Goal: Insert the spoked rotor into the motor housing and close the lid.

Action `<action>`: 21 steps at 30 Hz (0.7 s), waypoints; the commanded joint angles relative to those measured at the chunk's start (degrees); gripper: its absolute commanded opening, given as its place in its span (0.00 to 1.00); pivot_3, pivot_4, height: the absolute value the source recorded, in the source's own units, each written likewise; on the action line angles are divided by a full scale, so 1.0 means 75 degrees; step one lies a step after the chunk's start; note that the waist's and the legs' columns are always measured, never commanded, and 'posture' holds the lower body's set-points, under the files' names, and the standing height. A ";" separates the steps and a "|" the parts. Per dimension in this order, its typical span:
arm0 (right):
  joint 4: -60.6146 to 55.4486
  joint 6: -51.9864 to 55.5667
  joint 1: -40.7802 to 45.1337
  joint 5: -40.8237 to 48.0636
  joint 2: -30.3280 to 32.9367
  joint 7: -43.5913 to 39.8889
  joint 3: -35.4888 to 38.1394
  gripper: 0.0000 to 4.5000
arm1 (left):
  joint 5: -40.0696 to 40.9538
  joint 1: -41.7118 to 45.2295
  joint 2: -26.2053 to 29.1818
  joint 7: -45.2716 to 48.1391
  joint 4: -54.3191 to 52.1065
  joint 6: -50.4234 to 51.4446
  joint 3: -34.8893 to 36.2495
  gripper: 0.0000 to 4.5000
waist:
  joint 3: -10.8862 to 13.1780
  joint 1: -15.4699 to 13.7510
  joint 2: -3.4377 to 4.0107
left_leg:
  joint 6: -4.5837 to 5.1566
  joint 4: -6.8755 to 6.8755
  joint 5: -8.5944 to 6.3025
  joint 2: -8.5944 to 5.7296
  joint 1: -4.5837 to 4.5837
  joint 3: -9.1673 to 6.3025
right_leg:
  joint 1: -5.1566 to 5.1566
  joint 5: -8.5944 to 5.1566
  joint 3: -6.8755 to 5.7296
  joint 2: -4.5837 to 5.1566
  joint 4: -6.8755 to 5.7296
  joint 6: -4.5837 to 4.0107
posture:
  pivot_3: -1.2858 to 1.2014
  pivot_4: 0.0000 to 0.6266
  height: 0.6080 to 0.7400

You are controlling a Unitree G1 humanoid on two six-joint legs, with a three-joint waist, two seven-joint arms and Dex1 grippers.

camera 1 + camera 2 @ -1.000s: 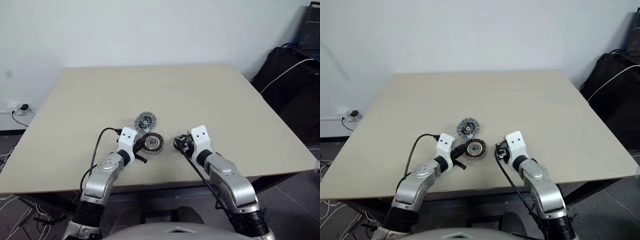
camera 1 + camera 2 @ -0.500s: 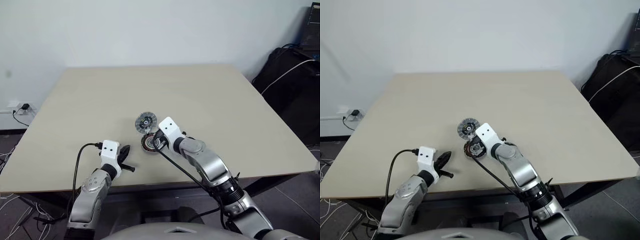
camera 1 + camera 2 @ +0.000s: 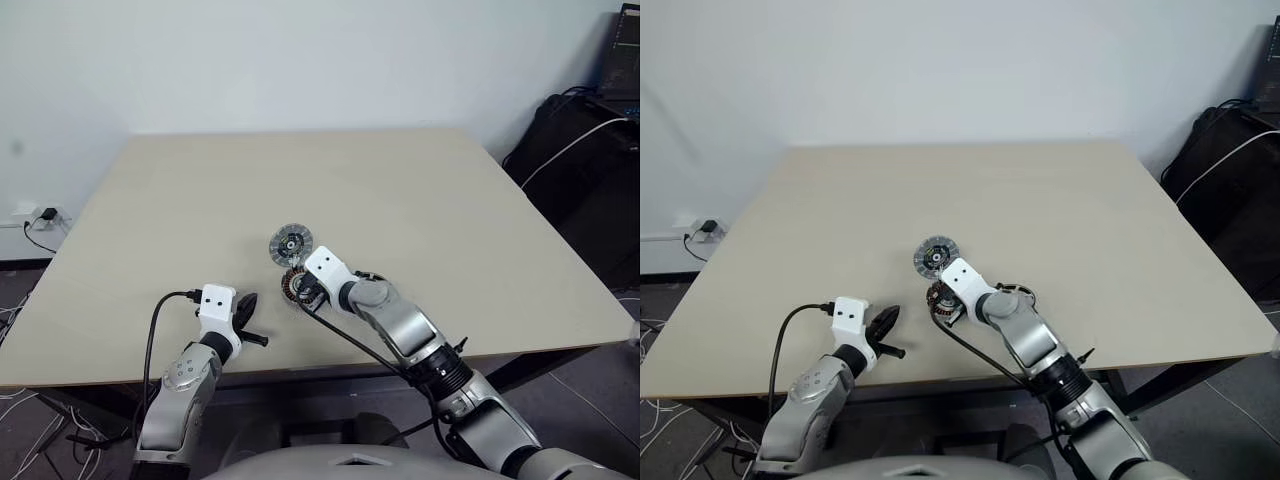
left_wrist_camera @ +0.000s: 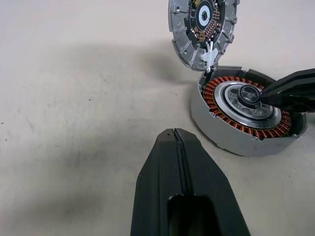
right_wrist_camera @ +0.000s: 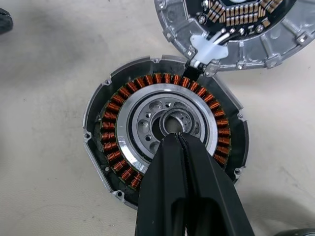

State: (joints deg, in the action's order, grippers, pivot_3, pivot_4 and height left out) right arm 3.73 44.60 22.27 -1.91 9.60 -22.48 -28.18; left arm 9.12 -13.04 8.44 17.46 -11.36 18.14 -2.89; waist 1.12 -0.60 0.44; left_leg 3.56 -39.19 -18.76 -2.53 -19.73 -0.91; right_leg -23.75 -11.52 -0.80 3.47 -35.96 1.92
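- Since a second ago the right arm has swung across toward the robot's left, bringing the right gripper [image 5: 179, 142] from beside the motor housing [image 5: 165, 150] to directly over it, while the left gripper [image 4: 178, 140] has drawn back from the housing toward the near table [image 3: 150, 200] edge.
- Housing: a grey round shell ringed with copper-orange windings, lying flat near the middle of the table's near half.
- Seated inside the windings is a shiny silver ring with a holed hub; the spoked rotor lies to the housing's right, mostly hidden by the right arm.
- Touching the housing's far rim lies the lid [image 4: 203, 27], inner face up, silver-grey with radial ribs and a dark centre, joined to the housing by a small white connector [image 5: 209, 49].
- Right gripper: fingers pressed together, tips resting at the housing's hub, gripping nothing.
- Left gripper: clenched and empty, hovering near the housing, to its left.
- Right forearm reaches diagonally forward-left, wrist angled down; left forearm points forward, close to level.
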 commanded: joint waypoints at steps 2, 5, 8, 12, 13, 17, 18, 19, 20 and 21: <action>-0.0016 -0.0170 0.0318 -0.0146 -0.0069 0.0058 0.0184 0.01 | 0.0028 0.0050 -0.0030 -0.0018 -0.0222 -0.0162 -0.0027 0.00 | 0.0001 0.0004 0.0001 | -0.0001 0.0000 0.0000 0.0000 0.0000 -0.0001 | -0.0001 0.0000 0.0000 0.0000 0.0000 0.0000 | 0.52 0.00 1.00; -0.0001 -0.0173 0.0364 -0.0193 -0.0076 0.0093 0.0227 0.01 | 0.0028 0.0065 -0.0028 -0.0015 -0.0184 -0.0163 -0.0015 0.00 | 0.0001 0.0011 0.0002 | -0.0002 0.0000 0.0000 0.0000 0.0000 -0.0001 | -0.0003 0.0000 0.0000 -0.0001 -0.0001 0.0000 | 0.52 0.00 1.00; -0.0030 -0.0193 0.0393 -0.0248 -0.0089 0.0133 0.0285 0.01 | 0.0026 0.0069 -0.0031 -0.0013 -0.0169 -0.0157 -0.0022 0.00 | 0.0001 0.0013 0.0003 | -0.0003 0.0001 0.0000 0.0000 0.0000 -0.0004 | -0.0003 0.0001 -0.0003 0.0000 0.0000 0.0001 | 0.52 0.00 1.00; -0.0034 -0.0252 0.0431 -0.0267 -0.0163 0.0160 0.0353 0.01 | -0.0003 0.0075 -0.0035 -0.0015 -0.0091 -0.0149 -0.0055 0.00 | 0.0001 0.0019 0.0003 | -0.0005 0.0003 0.0000 0.0000 -0.0002 -0.0004 | -0.0002 0.0001 -0.0003 0.0000 0.0000 0.0001 | 0.52 0.00 1.00; -0.0022 -0.0255 0.0436 -0.0282 -0.0178 0.0153 0.0354 0.01 | -0.0009 0.0076 -0.0036 -0.0017 -0.0088 -0.0143 -0.0062 0.00 | 0.0002 0.0026 0.0003 | -0.0005 0.0003 0.0000 0.0000 -0.0001 -0.0004 | -0.0003 0.0001 -0.0003 0.0000 0.0000 0.0001 | 0.52 0.00 1.00; 0.0122 -0.0340 0.0457 -0.0341 -0.0270 0.0130 0.0286 0.01 | 0.0007 0.0070 -0.0039 -0.0004 -0.0082 -0.0126 -0.0065 0.00 | 0.0002 0.0062 0.0003 | -0.0005 0.0003 0.0000 0.0000 -0.0001 -0.0006 | -0.0003 0.0001 -0.0003 0.0000 0.0000 0.0001 | 0.52 0.00 1.00; 0.0163 -0.0361 0.0468 -0.0351 -0.0299 0.0125 0.0276 0.01 | 0.0006 0.0070 -0.0041 -0.0005 -0.0074 -0.0121 -0.0067 0.00 | 0.0002 0.0069 0.0003 | -0.0005 0.0003 -0.0001 0.0000 -0.0001 -0.0006 | -0.0003 0.0001 -0.0004 0.0000 0.0000 0.0001 | 0.52 0.00 1.00; 0.0192 -0.0376 0.0475 -0.0360 -0.0320 0.0121 0.0272 0.01 | 0.0006 0.0071 -0.0043 -0.0006 -0.0068 -0.0118 -0.0068 0.00 | 0.0002 0.0076 0.0003 | -0.0005 0.0003 -0.0001 0.0000 -0.0001 -0.0006 | -0.0003 0.0001 -0.0004 0.0000 0.0000 0.0001 | 0.52 0.00 1.00; 0.0255 -0.0407 0.0496 -0.0373 -0.0345 0.0105 0.0247 0.01 | 0.0005 0.0071 -0.0046 -0.0004 -0.0055 -0.0118 -0.0073 0.00 | 0.0002 0.0084 0.0003 | -0.0005 0.0003 -0.0001 0.0000 -0.0001 -0.0006 | -0.0003 0.0001 -0.0004 0.0000 0.0000 0.0001 | 0.52 0.00 1.00; 0.0319 -0.0428 0.0519 -0.0382 -0.0373 0.0085 0.0224 0.01 | 0.0002 0.0072 -0.0047 -0.0003 -0.0044 -0.0114 -0.0077 0.00 | 0.0002 0.0089 0.0004 | -0.0005 0.0003 -0.0001 0.0000 0.0000 -0.0006 | -0.0003 0.0001 -0.0004 -0.0001 0.0000 0.0001 | 0.52 0.00 1.00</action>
State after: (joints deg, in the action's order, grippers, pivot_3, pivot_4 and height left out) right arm 6.60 42.79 24.35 -4.22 7.31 -21.53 -26.71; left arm 9.11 -13.03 8.17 17.49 -11.26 18.14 -3.09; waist 1.14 0.07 0.47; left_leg 3.52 -39.16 -18.77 -2.53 -19.74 -0.95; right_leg -23.78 -11.51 -0.83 3.47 -35.96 1.93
